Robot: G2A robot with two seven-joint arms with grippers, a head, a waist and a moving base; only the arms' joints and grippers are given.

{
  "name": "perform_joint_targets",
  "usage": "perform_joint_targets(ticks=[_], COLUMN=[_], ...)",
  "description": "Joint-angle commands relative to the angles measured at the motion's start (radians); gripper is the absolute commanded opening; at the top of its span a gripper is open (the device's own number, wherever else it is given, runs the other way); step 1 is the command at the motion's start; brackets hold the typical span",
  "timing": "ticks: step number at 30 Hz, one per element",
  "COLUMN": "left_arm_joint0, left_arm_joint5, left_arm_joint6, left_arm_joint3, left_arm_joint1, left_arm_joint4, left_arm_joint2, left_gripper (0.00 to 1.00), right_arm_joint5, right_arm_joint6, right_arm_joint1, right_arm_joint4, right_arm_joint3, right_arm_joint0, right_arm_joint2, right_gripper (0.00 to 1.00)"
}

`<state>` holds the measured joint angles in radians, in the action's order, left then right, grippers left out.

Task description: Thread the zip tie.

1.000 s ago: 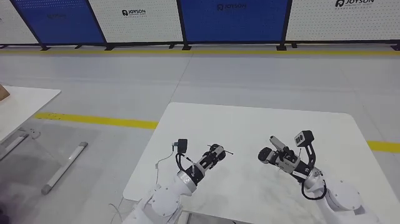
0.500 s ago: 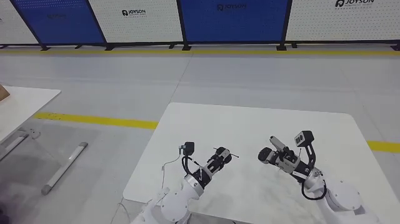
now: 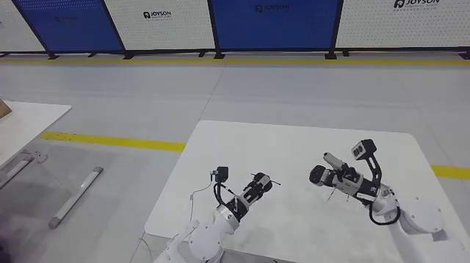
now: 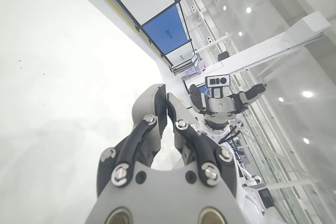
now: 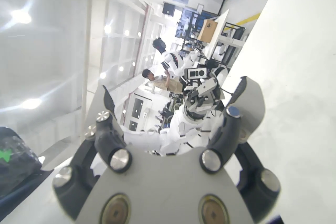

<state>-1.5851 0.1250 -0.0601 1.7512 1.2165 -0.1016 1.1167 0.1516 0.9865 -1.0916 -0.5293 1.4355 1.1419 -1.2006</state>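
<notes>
Though thin enough to read as a mere dark line, the zip tie (image 3: 274,183) is held crosswise in the left gripper (image 3: 261,181), above the tabletop (image 3: 294,142) toward its near left corner, with a length showing to either side of the fingers (image 4: 149,107)

Left gripper: fingers pressed together, pads meeting, tie pinched between them. The strap cannot be made out in the left wrist view.

Right gripper (image 3: 317,175): above the near right part of the tabletop, well apart from the left gripper and facing it. Fingers spread wide, nothing in them.

Handling, as judged:
- Weight: next to nothing; no load on either arm.
- Stiffness: springy strap, likely to bow when pushed from far back and fairly straight over a short free length.
- Surface: smooth plastic, apt to slide or twist in a flat pinch.
- Fragility: low; kinking is the main risk.

Where to hold, as judged:
- Head end and tail end cannot be told apart.
- Left pinch best sits close to the head, keeping the slot steady and open to approach.
- Right fingers best close on the tail just short of its tip, flat sides against the pads, leaving a short stiff stub to enter the slot
</notes>
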Motion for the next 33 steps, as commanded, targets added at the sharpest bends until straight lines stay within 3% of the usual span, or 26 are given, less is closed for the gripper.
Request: perform_joint_targets(ticks=[1,6,10,22,24,29,33], left_arm_joint0=[0.000,0.000,0.000,0.000,0.000,0.000,0.000], left_arm_joint5=[0.000,0.000,0.000,0.000,0.000,0.000,0.000], left_arm_joint6=[0.000,0.000,0.000,0.000,0.000,0.000,0.000], left_arm_joint3=[0.000,0.000,0.000,0.000,0.000,0.000,0.000], left_arm_joint1=[0.000,0.000,0.000,0.000,0.000,0.000,0.000], left_arm_joint4=[0.000,0.000,0.000,0.000,0.000,0.000,0.000], left_arm_joint2=[0.000,0.000,0.000,0.000,0.000,0.000,0.000], left_gripper=[0.00,0.00,0.00,0.00,0.00,0.00,0.00], right_arm_joint5=[-0.053,-0.163,-0.224,-0.224,-0.219,-0.276,-0.335], right_arm_joint6=[0.043,0.056,0.038,0.038,0.005,0.129,0.241], right_arm_joint1=[0.012,0.031,0.033,0.033,0.037,0.060,0.062], right_arm_joint4=[0.111,0.370,0.479,0.479,0.559,0.663,0.763], right_arm_joint3=[0.007,0.052,0.056,0.056,0.080,0.125,0.099], right_arm_joint0=[-0.039,-0.106,-0.147,-0.147,-0.137,-0.161,-0.236], right_arm_joint2=[-0.023,-0.021,0.003,0.003,0.007,-0.034,0.020], right_gripper=[1.00,1.00,1.00,1.00,1.00,1.00,1.00])
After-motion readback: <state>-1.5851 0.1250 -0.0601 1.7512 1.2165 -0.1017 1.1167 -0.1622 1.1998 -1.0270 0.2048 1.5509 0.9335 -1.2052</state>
